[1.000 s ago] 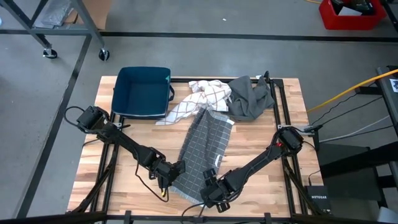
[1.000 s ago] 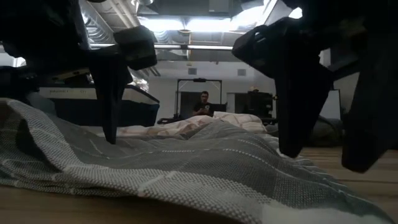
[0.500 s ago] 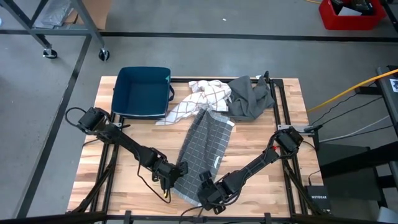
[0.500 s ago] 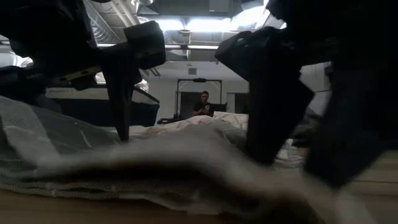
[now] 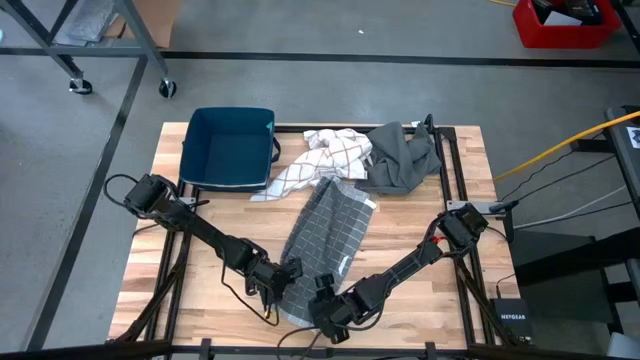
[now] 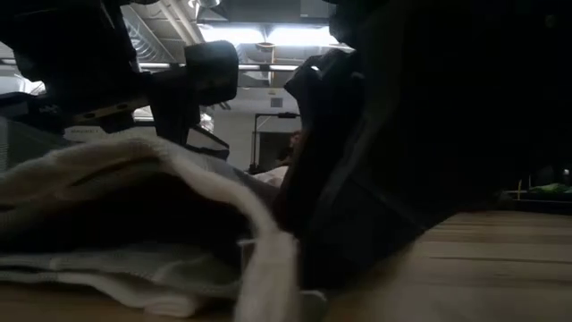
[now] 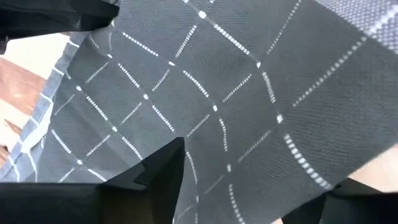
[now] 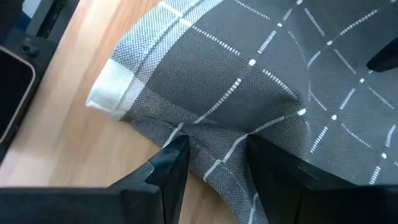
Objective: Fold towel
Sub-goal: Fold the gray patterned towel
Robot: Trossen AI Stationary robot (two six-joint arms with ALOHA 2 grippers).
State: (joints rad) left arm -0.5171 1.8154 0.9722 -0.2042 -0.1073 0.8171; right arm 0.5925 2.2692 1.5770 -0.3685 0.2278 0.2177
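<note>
A grey checked towel [image 5: 322, 235] lies lengthways on the wooden table, its near end [image 6: 134, 188] bunched into a hump. My left gripper [image 5: 283, 278] stands open over the towel's near left edge, with flat cloth [image 7: 249, 124] between its wide-spread fingers. My right gripper [image 5: 322, 300] is open at the near end, close to the white-hemmed corner [image 8: 109, 93], and a ridge of cloth [image 8: 217, 134] rises between its fingertips. My left gripper slants down over the towel; whether its fingertips [image 7: 171, 155] touch the cloth I cannot tell. My right gripper comes slanting down from the table's near right side. Its two fingertips [image 8: 177, 149] stand in the towel beside the near hem, either side of a raised ridge [image 8: 217, 134]. The towel lies on the table.
At the far left stands a blue bin [image 5: 230, 148]. A white checked cloth [image 5: 325, 155] and a plain grey cloth [image 5: 400, 158] lie heaped at the far edge, and the white one touches the towel's far end. Bare wood [image 5: 420, 230] lies to the towel's right.
My right gripper has gone down and toward the table's left edge onto the towel's near end. That end has been pushed left and has bunched up into a hump, while the far end has stayed where it was.
</note>
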